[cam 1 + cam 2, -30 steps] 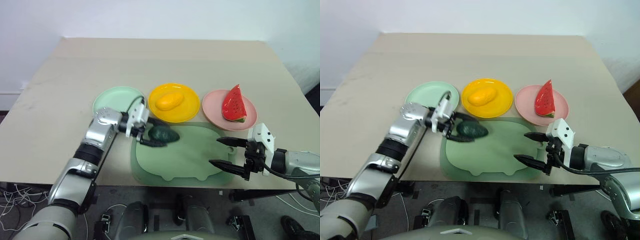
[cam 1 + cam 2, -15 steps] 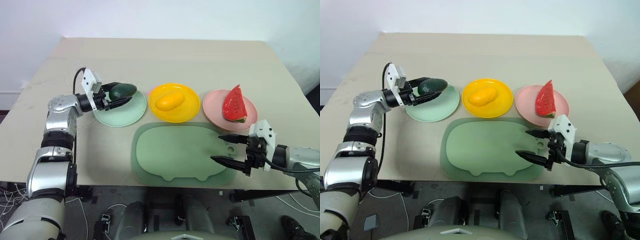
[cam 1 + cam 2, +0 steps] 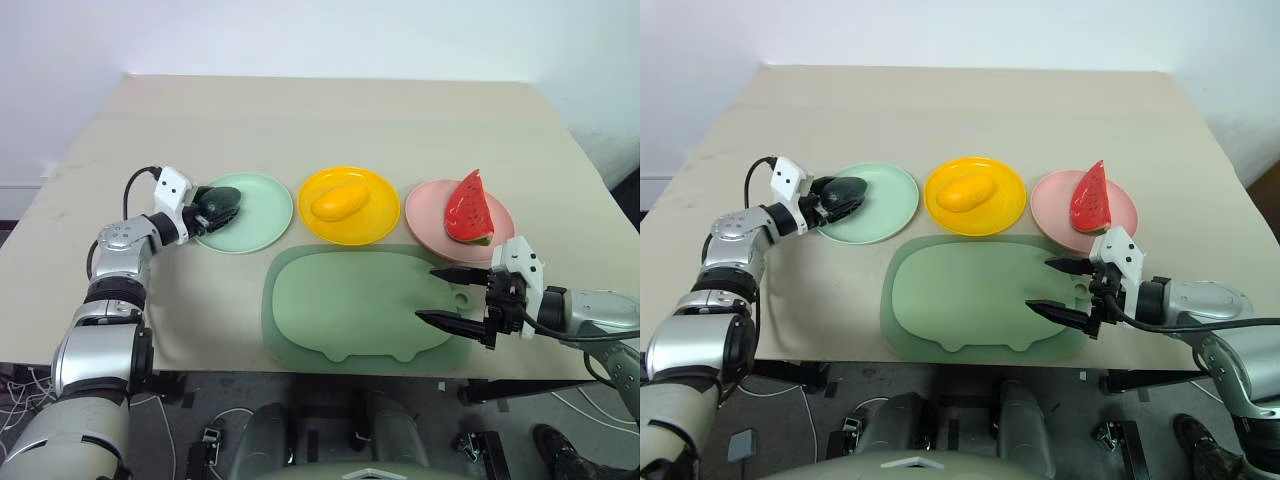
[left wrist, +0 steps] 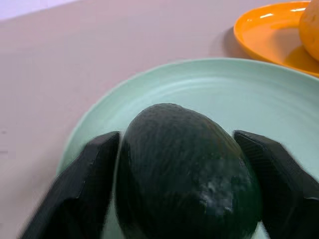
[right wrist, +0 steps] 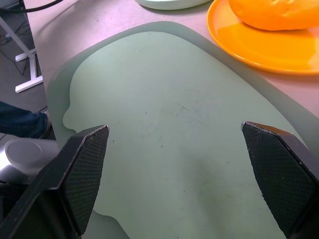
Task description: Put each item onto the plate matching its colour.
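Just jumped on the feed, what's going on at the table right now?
The left gripper is at the mint green plate, its fingers either side of the avocado sitting on it. The mango lies on the yellow plate, the watermelon wedge on the pink plate. The right gripper hovers open over the cutting board.

Even, bright overhead light falls on the table (image 3: 330, 120), leaving only soft, short shadows under the plates. Mild glare shows on the yellow plate (image 4: 269, 30) rim. In the left wrist view the near fingers (image 4: 84, 189) are blurred; the head views are sharp.
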